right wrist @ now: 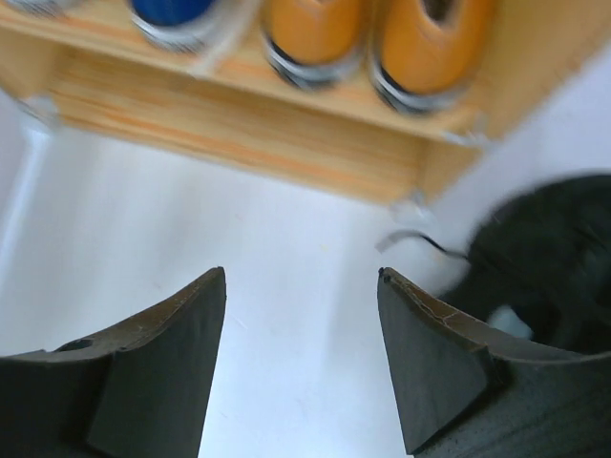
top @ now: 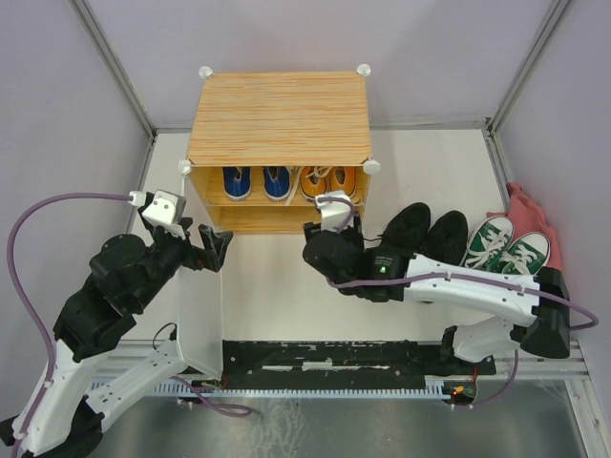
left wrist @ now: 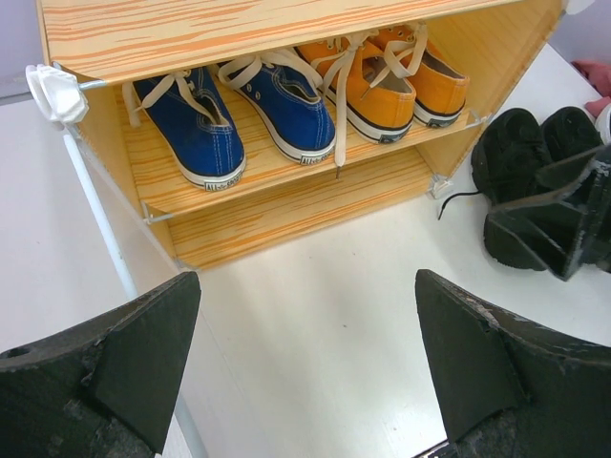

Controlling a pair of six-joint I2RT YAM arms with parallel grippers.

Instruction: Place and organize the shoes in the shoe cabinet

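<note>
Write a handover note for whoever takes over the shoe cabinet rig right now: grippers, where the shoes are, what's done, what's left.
Left gripper: open, empty, facing the front of the shoe cabinet.
Right gripper: open, empty, at the cabinet front, beside the black boots.
Done: blue sneakers and orange sneakers sit side by side on the upper shelf.
Left: black boots and green sneakers stand on the table right of the cabinet, likely bound for the lower shelf.
</note>
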